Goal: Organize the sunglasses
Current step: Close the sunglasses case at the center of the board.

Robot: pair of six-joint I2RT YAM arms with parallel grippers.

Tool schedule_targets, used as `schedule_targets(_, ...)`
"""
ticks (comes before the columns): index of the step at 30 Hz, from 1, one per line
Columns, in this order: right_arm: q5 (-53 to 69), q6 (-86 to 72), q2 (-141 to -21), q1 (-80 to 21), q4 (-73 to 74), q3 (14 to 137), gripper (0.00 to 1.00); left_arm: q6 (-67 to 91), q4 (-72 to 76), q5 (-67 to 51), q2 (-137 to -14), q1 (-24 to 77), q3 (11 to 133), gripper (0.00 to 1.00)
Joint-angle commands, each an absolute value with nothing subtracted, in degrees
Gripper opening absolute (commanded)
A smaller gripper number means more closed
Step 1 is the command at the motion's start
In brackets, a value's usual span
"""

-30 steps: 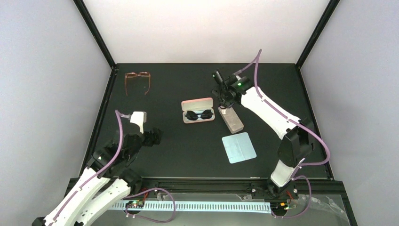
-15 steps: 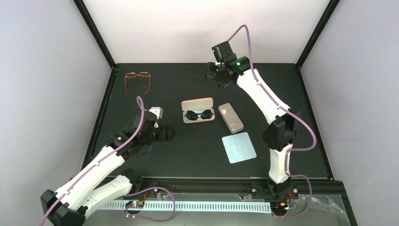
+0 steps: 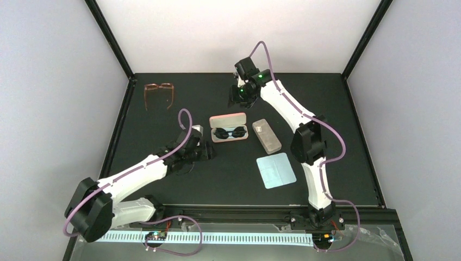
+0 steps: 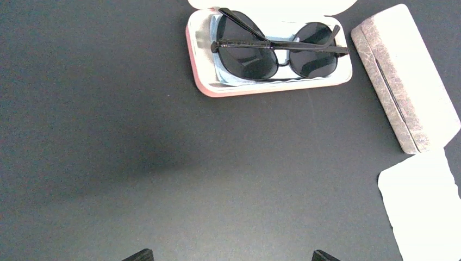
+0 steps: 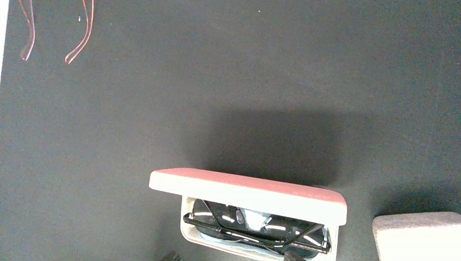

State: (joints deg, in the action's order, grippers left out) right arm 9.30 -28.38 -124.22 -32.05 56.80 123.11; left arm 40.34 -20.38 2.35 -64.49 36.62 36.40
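The sunglasses [image 3: 230,132] are folded, with a thin black frame and dark lenses. They lie inside the open pink case [image 3: 228,120], whose lid stands up at the far side. The left wrist view shows the sunglasses [image 4: 277,51] in the case's tray [image 4: 202,82], well ahead of my left gripper [image 4: 234,255], which is open and empty. My left gripper [image 3: 208,151] hangs just left of and nearer than the case. My right gripper [image 3: 236,98] hovers behind the lid, open and empty. The right wrist view shows the lid [image 5: 244,193], the sunglasses [image 5: 255,225] and the gripper [image 5: 232,256].
A closed grey case [image 3: 266,136] lies right of the pink one, and a light blue cloth [image 3: 276,170] lies nearer than it. An amber pair of glasses [image 3: 159,93] sits at the back left, close to the table's black frame post [image 3: 108,38].
My left arm has stretched forward and right, up to the pink case. My right arm has swung back and left, behind the pink lid.
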Motion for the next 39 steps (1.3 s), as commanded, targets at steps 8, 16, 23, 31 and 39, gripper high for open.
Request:
schedule_targets(8, 10.5, -30.5, -133.2, -32.0, 57.5, 132.8, 0.41, 39.0, -2.2, -0.4, -79.7, 37.4, 37.8, 0.68)
schedule_targets(16, 9.3, -31.4, -137.2, -32.0, 56.6, 134.8, 0.30, 36.3, 1.8, -3.3, -91.3, 37.4, 44.3, 0.52)
schedule_targets(23, 11.5, -31.9, -140.1, -32.2, 57.3, 135.9, 0.23, 34.0, 2.8, -2.9, -96.1, 37.4, 47.5, 0.42)
schedule_targets(31, 12.9, -30.5, -140.5, -32.6, 59.7, 135.2, 0.20, 31.7, 5.5, -0.3, -98.4, 37.4, 47.7, 0.34)
schedule_targets(39, 14.1, -29.3, -138.9, -33.0, 61.0, 132.5, 0.18, 29.6, 8.6, 1.5, -100.6, 37.4, 47.3, 0.23)
